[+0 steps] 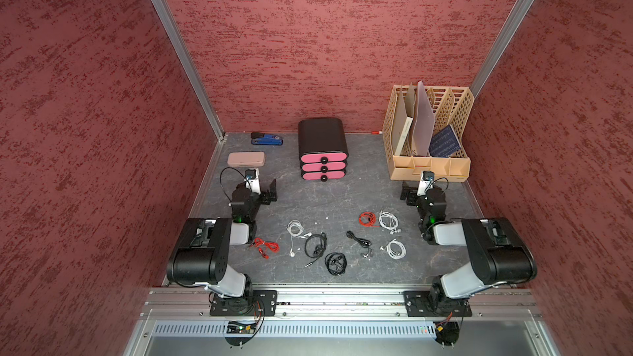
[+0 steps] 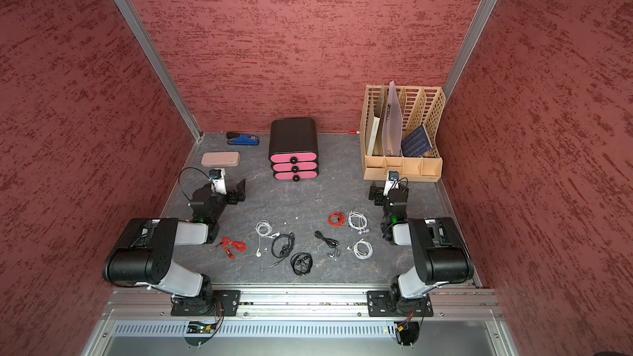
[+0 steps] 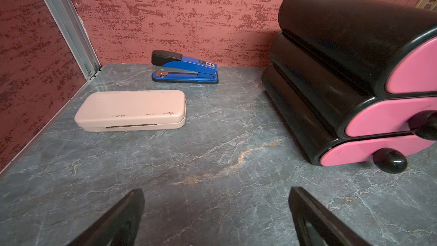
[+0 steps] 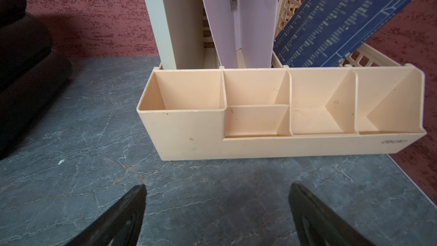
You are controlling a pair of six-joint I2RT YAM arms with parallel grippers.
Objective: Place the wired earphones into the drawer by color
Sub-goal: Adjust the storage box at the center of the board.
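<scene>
A: How stand the left pincer [image 3: 216, 190] and right pincer [image 4: 216, 186]?
B: Both spread wide.
A: And the earphones [image 1: 335, 262]?
B: Thin loose coils, red, white, black, on the marbled grey table [image 1: 342, 193], six o'clock of the glossy rounded drawer [image 1: 322, 138], well apart.

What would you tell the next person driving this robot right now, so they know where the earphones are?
Left gripper: open, empty, over bare table near the drawer cabinet.
Right gripper: open, empty, facing the beige file rack.
Earphones: all eight lie loose on the table between the arms: two red coils, three white coils, three black coils.
Drawers: all three look shut.
Done: nothing yet.
Left: open the drawers and sort every coil by color.
</scene>
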